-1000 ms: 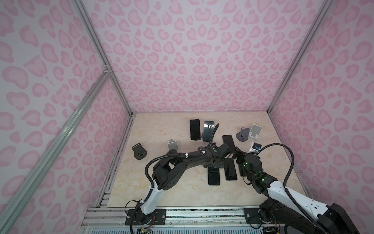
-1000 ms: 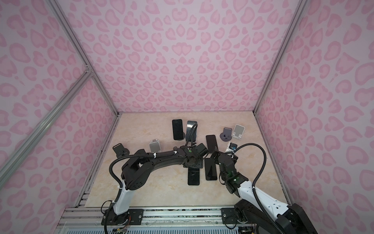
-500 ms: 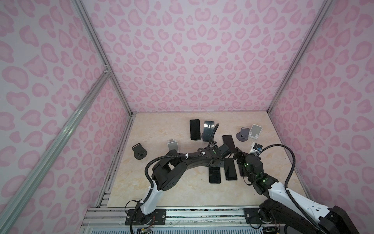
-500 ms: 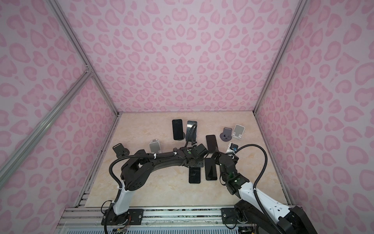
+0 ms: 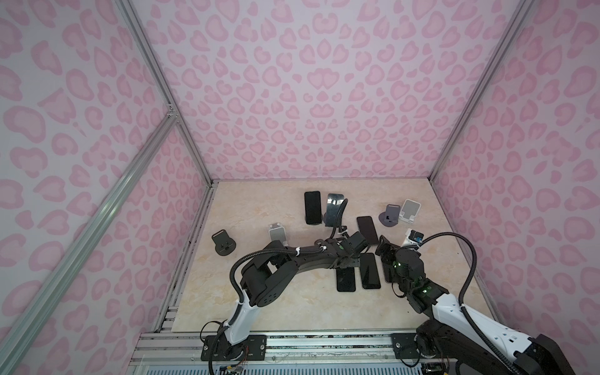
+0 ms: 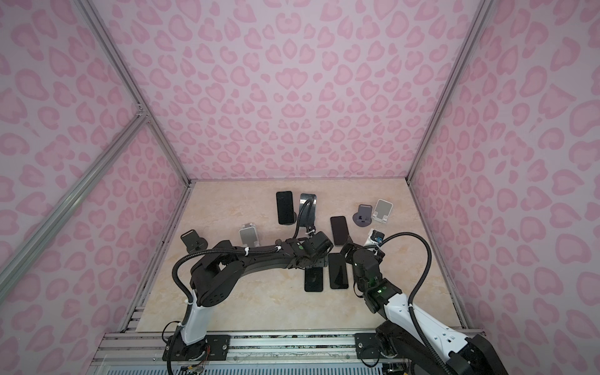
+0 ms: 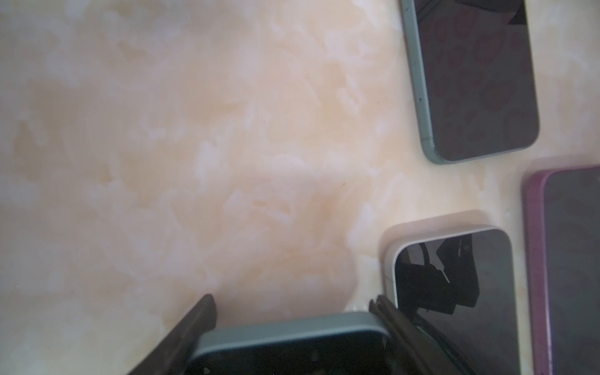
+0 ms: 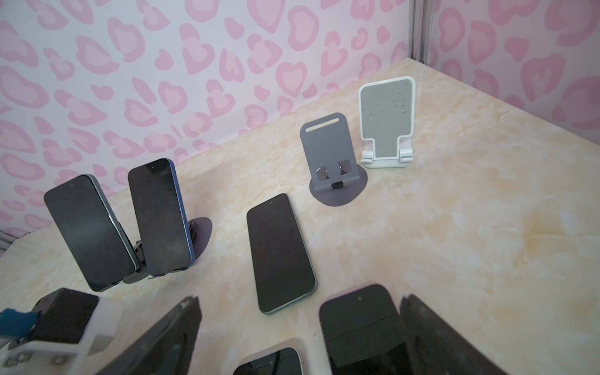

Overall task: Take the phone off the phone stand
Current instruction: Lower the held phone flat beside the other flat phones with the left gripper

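Note:
My left gripper (image 7: 292, 311) is shut on the short end of a grey-green-edged phone (image 7: 289, 334). In both top views this phone (image 5: 346, 281) (image 6: 314, 280) sticks out toward the front from under the left gripper (image 5: 345, 263), low over the table and clear of any phone stand. Two more phones (image 8: 91, 230) (image 8: 159, 211) lean upright on dark stands at the back (image 5: 312, 207) (image 5: 334, 209). My right gripper (image 8: 298, 324) is open, and a purple-edged phone (image 8: 360, 321) lies flat on the table below it.
A white-edged phone (image 5: 370, 271) and a dark phone (image 5: 367, 229) lie flat mid-table. Empty stands: grey (image 5: 389, 216), white (image 5: 409, 211), silver (image 5: 278, 234), black (image 5: 222, 243). A small white block with a blue part (image 5: 413, 238) sits by the right arm. Pink walls enclose the table.
The left gripper and its phone have shifted slightly right and toward the back. The right arm has hardly moved.

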